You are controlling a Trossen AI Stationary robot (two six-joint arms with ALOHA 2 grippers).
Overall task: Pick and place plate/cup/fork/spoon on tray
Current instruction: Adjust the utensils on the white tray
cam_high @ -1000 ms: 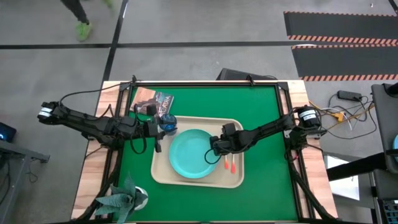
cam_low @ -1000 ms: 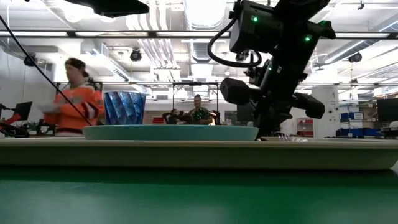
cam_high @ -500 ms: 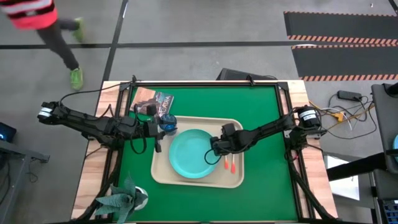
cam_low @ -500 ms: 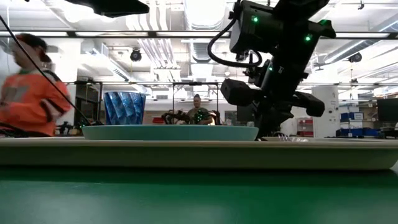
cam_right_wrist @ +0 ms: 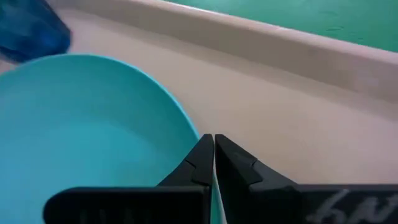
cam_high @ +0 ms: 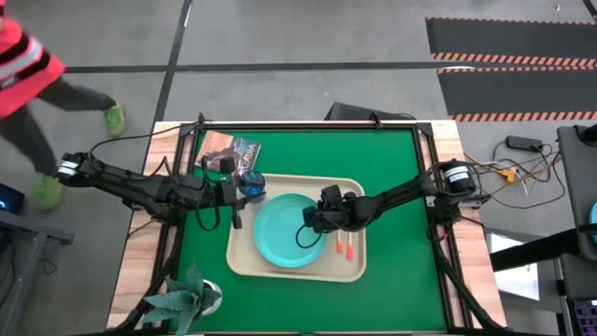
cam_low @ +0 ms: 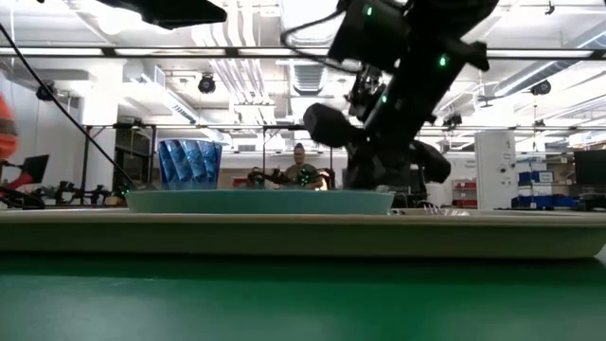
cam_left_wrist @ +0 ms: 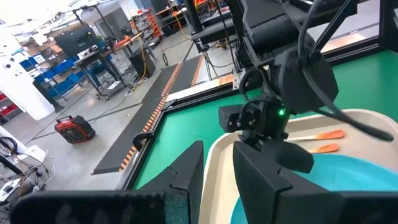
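The beige tray (cam_high: pixel 353 271) lies mid-table on the green mat. On it the teal plate (cam_high: pixel 280 233) lies flat. The blue cup (cam_high: pixel 252 185) stands at the tray's far left corner. The fork and spoon (cam_high: pixel 342 245), with orange-red handles, lie side by side right of the plate. My right gripper (cam_high: pixel 312 222) is shut and empty over the plate's right rim (cam_right_wrist: pixel 186 124); whether it touches the rim I cannot tell. My left gripper (cam_high: pixel 235 201) is open and empty beside the cup, at the tray's left edge (cam_left_wrist: pixel 217 146).
A printed packet (cam_high: pixel 233 151) lies on the mat beyond the tray's far left corner. A green plant-like thing (cam_high: pixel 182 299) sits at the near left corner. A person (cam_high: pixel 28 65) walks on the floor beyond the table's far left.
My right gripper has moved toward the table's left, from beside the fork and spoon to over the plate's right rim, tipping as it went. The fork and spoon stay on the tray. A person has walked past beyond the table.
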